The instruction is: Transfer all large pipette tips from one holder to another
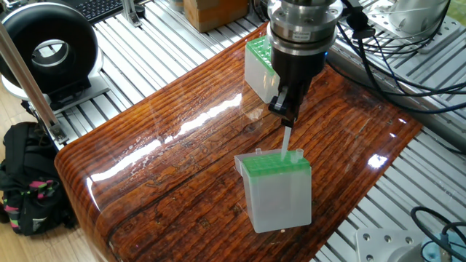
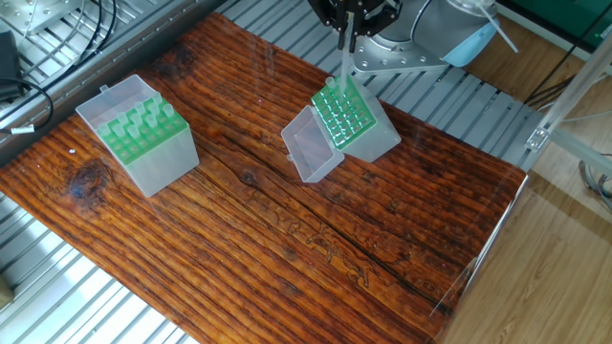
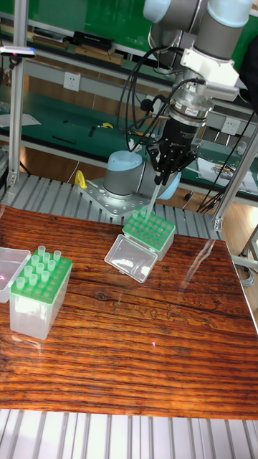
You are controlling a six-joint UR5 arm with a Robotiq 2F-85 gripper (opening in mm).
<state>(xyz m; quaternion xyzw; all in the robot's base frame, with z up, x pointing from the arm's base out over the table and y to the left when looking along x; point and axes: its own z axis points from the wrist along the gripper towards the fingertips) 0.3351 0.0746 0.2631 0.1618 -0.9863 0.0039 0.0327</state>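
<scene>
From the tall view I start at the left edge of the desk (image 3: 129,344), where a clear box with a green rack (image 3: 39,294) stands; several whitish tips (image 3: 44,262) poke up out of its holes, and its clear lid (image 3: 8,269) hangs open off the left side. In the other fixed view this same box (image 2: 139,134) sits near the far left corner of the wood.

Further right, near the back edge, I see the second box (image 3: 150,233), its green grid mostly bare, with its clear lid (image 3: 131,258) folded open and lying on the wood toward the front.

Above that second box hangs my gripper (image 3: 163,171). Its fingers are drawn narrow onto the top of one long pipette tip (image 3: 153,195), which hangs slightly slanted with its lower end at the rack's back edge; I cannot tell whether the point is inside a hole. One fixed view shows the same tip (image 1: 286,141) between gripper (image 1: 285,116) and rack (image 1: 275,166)
</scene>
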